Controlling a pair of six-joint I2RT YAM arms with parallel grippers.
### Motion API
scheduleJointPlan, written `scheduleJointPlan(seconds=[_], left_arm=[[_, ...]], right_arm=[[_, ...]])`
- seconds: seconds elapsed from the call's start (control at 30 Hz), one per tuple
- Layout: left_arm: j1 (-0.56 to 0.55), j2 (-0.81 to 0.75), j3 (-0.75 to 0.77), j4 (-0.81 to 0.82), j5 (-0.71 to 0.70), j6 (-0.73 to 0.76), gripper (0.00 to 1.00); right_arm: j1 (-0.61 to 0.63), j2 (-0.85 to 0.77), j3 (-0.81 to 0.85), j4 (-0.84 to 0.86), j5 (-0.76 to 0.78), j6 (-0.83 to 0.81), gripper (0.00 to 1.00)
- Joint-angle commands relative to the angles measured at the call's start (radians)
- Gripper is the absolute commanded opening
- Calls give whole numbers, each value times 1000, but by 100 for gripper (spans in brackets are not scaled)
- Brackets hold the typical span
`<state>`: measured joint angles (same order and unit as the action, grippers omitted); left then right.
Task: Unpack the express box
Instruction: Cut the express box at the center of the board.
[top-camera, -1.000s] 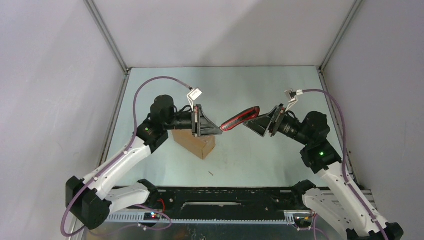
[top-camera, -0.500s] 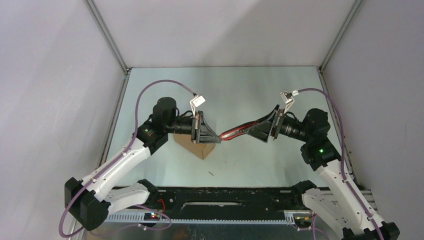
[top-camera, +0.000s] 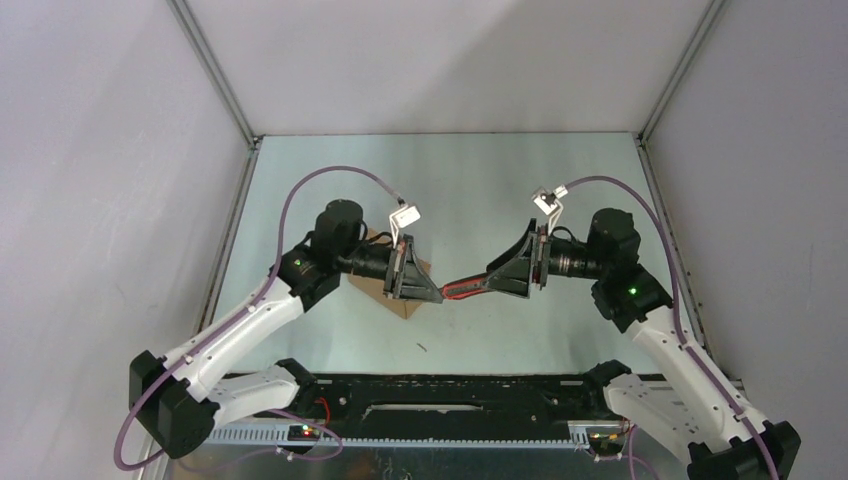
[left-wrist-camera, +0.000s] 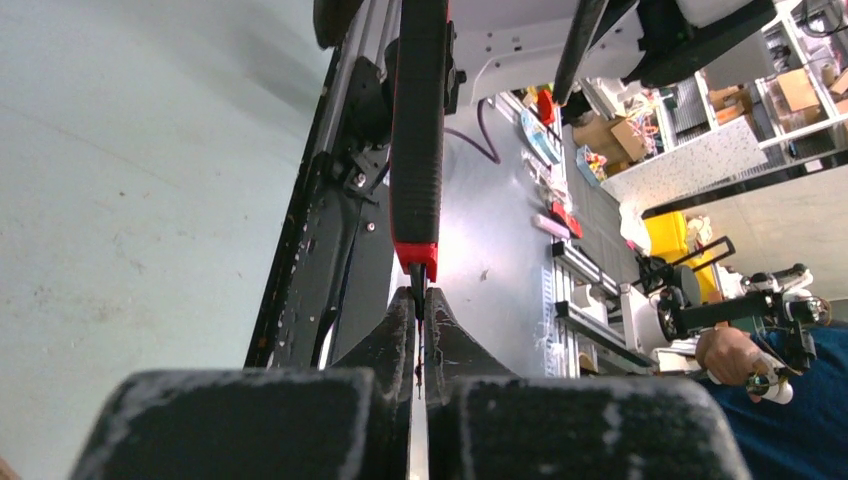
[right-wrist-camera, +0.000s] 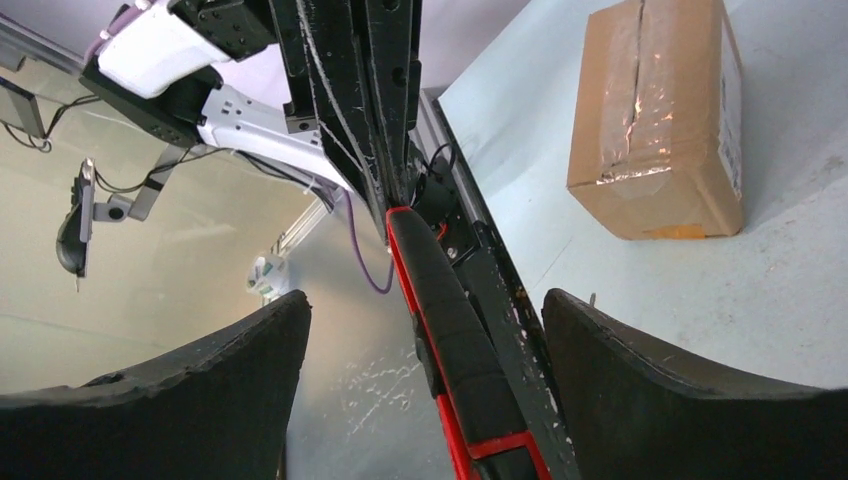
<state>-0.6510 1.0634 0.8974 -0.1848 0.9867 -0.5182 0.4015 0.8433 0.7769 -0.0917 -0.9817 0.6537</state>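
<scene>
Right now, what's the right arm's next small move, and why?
Probably close the right gripper on the utility knife: its jaws stand open either side of the handle, while the left gripper pinches only the tip. The express box lies closed, tape on.

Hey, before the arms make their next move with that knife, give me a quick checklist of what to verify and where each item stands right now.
1. Hold on the tool: left gripper is shut on the narrow end of the utility knife. Ok.
2. Handover readiness: right gripper is open, with its fingers on either side of the handle and not touching it. Ok.
3. Blade extended: cannot tell.
4. The express box rests flat on the table, with nothing gripping it. Ok.
5. Box opened: not ok. The flaps are closed and there is tape along the top seam.
</scene>
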Motion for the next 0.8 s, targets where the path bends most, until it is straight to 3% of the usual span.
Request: scheduleJointPlan(seconds=[0.0, 0.33, 0.57, 0.77], left_arm=[[-8, -14, 46, -96, 28, 101, 0], [-62, 11, 59, -158, 36, 169, 0], [-81, 9, 58, -190, 39, 207, 0], [-84, 26, 84, -228, 0, 249, 0]], right_arm=[[12, -21, 55, -97, -33, -87, 88], [142, 11, 55, -187, -25, -169, 85], [254, 68, 55, -211, -2, -209, 72], [315, 116, 53, -264, 25, -227, 55]])
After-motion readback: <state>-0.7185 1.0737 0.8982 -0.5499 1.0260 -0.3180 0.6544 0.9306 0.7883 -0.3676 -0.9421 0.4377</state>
